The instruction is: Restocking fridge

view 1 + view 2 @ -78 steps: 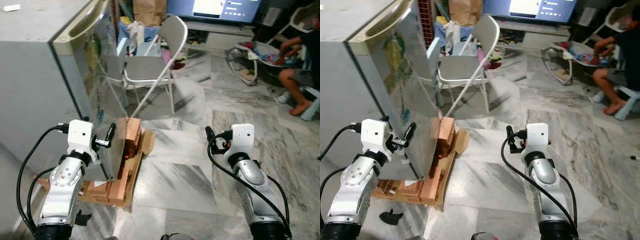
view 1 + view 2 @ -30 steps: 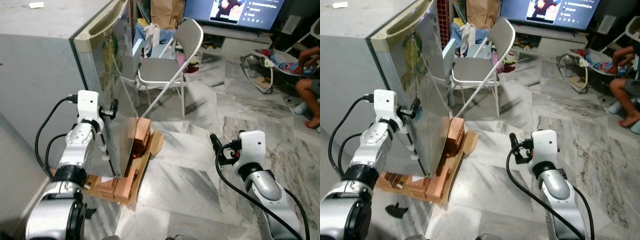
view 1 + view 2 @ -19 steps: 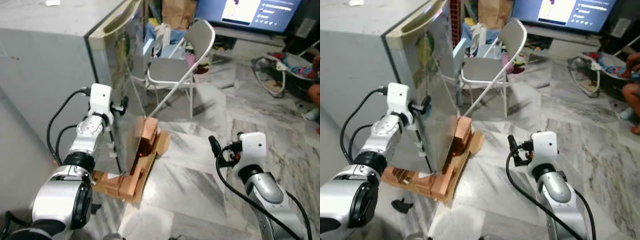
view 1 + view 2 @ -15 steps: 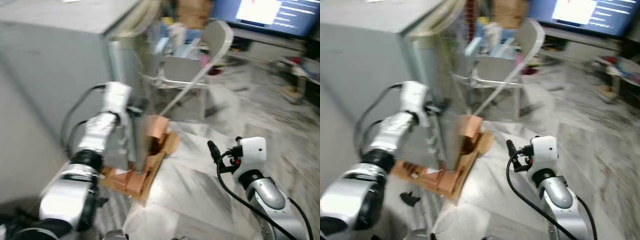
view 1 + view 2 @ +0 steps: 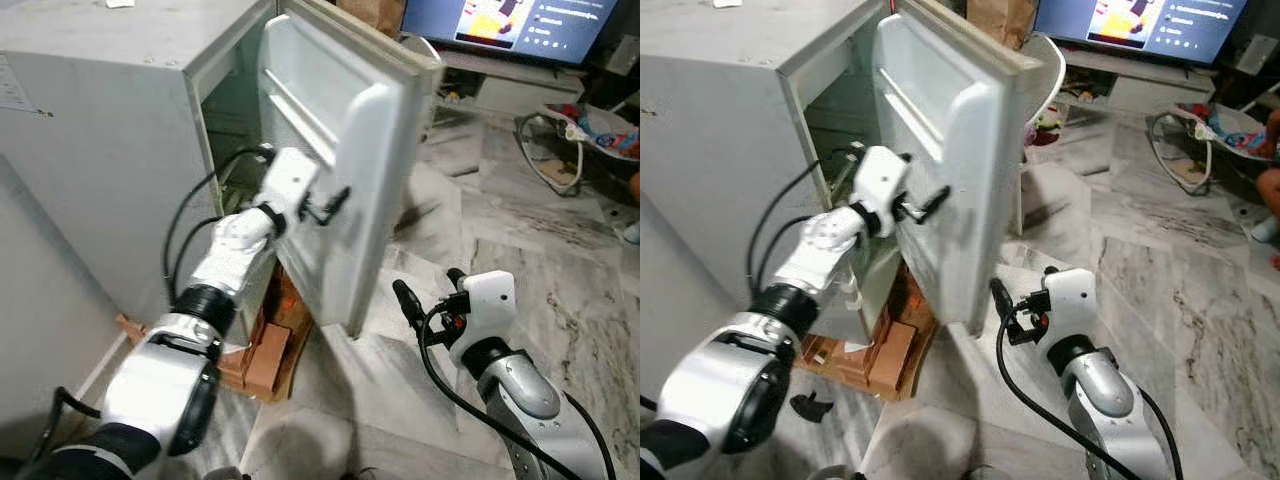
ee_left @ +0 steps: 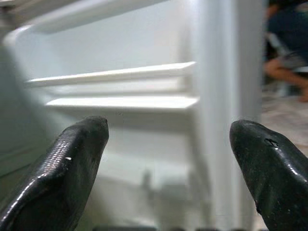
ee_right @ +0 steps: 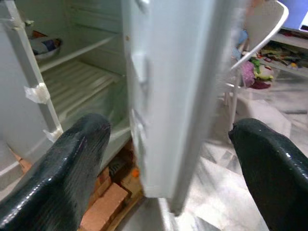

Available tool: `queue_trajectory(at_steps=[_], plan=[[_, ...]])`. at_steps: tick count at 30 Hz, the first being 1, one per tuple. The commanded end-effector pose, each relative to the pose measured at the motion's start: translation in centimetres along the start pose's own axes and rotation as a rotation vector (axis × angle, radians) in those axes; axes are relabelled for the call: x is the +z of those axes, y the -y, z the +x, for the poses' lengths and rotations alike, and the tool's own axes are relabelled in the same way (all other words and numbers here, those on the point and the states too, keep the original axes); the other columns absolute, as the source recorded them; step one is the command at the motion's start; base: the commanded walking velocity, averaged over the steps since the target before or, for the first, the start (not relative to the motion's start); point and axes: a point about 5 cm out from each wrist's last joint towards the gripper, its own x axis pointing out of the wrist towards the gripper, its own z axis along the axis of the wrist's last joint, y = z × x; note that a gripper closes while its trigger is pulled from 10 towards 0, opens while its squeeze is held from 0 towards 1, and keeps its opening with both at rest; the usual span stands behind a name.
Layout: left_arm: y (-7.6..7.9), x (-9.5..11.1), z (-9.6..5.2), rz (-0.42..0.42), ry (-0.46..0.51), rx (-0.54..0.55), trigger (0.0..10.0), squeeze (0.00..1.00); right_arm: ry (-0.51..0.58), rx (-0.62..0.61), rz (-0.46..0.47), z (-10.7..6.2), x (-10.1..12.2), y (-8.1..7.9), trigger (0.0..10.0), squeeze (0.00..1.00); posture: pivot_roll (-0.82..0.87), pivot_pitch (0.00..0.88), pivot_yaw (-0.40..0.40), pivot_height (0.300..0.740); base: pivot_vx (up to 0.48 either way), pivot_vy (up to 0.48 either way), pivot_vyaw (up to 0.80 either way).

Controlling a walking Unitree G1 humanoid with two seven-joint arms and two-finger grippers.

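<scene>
Fridge door [image 5: 345,170] stands swung wide, upright; left end effector [image 5: 325,203] spread against it, right end effector [image 5: 420,300] also spread.

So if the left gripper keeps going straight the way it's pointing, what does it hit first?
Most likely the inner side of the open fridge door. The left gripper is open and points at the door's white shelves, with nothing between its fingers and the door. How near it is I can't tell.
</scene>
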Motion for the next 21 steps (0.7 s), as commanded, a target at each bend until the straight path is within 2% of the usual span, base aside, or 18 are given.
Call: queue_trajectory(at_steps=[1,5,9,11,12,16,20,21], plan=[[-0.2,-0.4,-0.3,0.008,-0.002,0.016,10.0,0.0,0.019,0.014,-0.009,0.1,0.3,-0.2,10.0,0.0,-0.08,0.014,-0.032,0.74,0.0,0.0,0.0],[-0.8,-1.2,-1.3,-0.033,0.009,0.06,10.0,0.0,0.023,0.017,-0.012,0.3,0.2,-0.4,10.0,0.0,-0.08,0.005,-0.024,0.74,0.12,-0.249,0.0],[-0.5,-3.6,-3.7,-0.076,-0.014,0.088,10.0,0.0,0.017,-0.011,0.006,0.7,-0.2,0.0,10.0,0.0,-0.07,0.0,-0.014,0.74,0.256,-0.402,0.0],[-0.4,-4.3,-4.4,-0.083,-0.024,0.093,10.0,0.0,0.015,-0.019,0.009,0.8,-0.4,0.0,10.0,0.0,-0.07,0.0,-0.011,0.74,0.247,-0.409,-0.46],[-0.4,-5.0,-5.4,-0.087,-0.033,0.106,10.0,0.0,0.016,-0.024,0.013,1.0,-0.4,0.0,10.0,0.0,-0.06,0.0,-0.008,0.74,0.292,-0.375,-0.8],[-0.6,-6.1,-7.5,-0.108,-0.065,0.148,10.0,0.0,0.026,-0.023,0.015,1.4,-0.4,-0.2,10.0,0.0,-0.02,0.0,-0.007,0.74,0.303,-0.369,-0.8],[-0.4,-5.8,-8.4,-0.084,-0.058,0.142,10.0,0.0,0.036,-0.017,0.02,1.9,-0.5,-0.5,10.0,0.0,0.02,0.0,-0.005,0.74,0.338,-0.337,-0.8],[-0.3,-5.8,-9.2,-0.068,-0.065,0.148,10.0,0.0,0.049,-0.003,0.022,2.4,-0.2,-1.0,10.0,0.0,0.04,0.0,-0.006,0.74,0.405,-0.251,-0.54]])
